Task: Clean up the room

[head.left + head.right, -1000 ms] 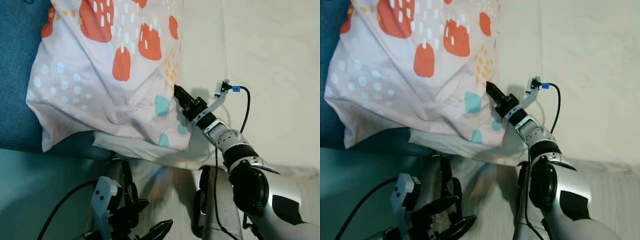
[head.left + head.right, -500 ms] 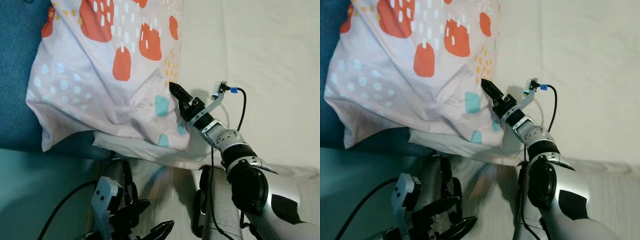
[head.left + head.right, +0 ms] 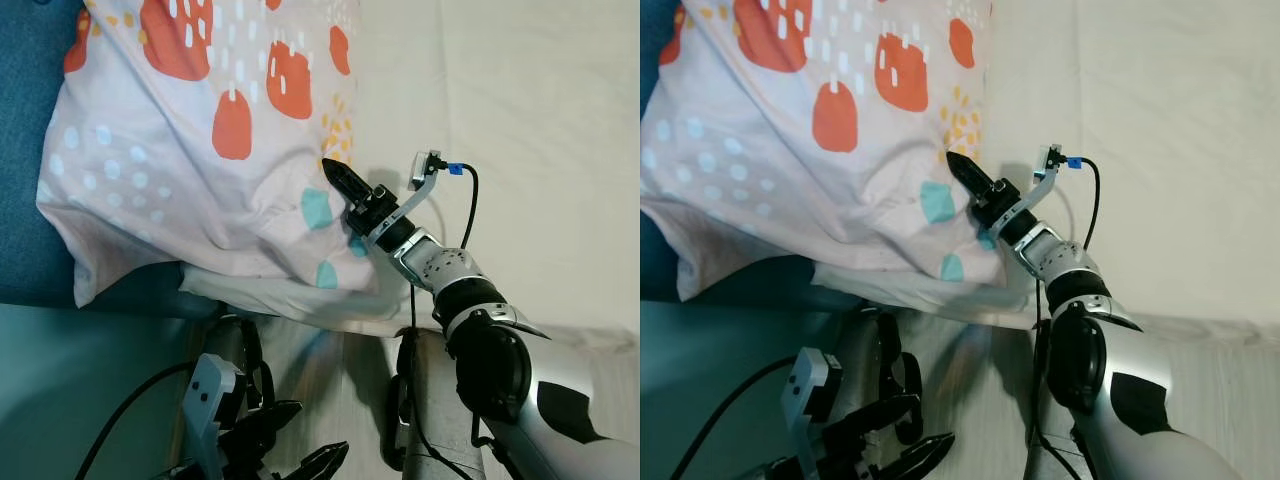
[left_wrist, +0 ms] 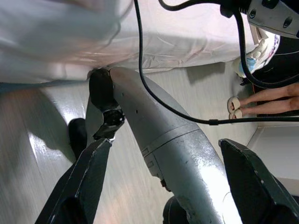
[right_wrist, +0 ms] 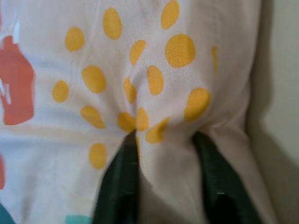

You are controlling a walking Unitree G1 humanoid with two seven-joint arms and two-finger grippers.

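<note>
A white pillow [image 3: 200, 150] with orange, yellow and teal spots lies at the bed's left edge and overhangs it. My right gripper [image 3: 332, 172] reaches over the pillow's right corner and is shut on a fold of the pillowcase. In the right wrist view the yellow-dotted fabric [image 5: 154, 93] bunches between the two dark fingers [image 5: 122, 186]. Well above the floor, my left gripper [image 3: 305, 462] hangs open with nothing in it.
A cream sheet [image 3: 520, 100] covers the bed to the right of the pillow. Blue fabric [image 3: 25, 150] lies at the far left above a teal bed side [image 3: 70, 380]. Pale wood floor [image 3: 330, 370] is below. Part of a person's hand or foot [image 4: 275, 95] shows beside my leg [image 4: 177, 149].
My right gripper has slid a little up and left over the pillow's corner. The pillow has also shifted slightly. The left gripper has stayed put.
</note>
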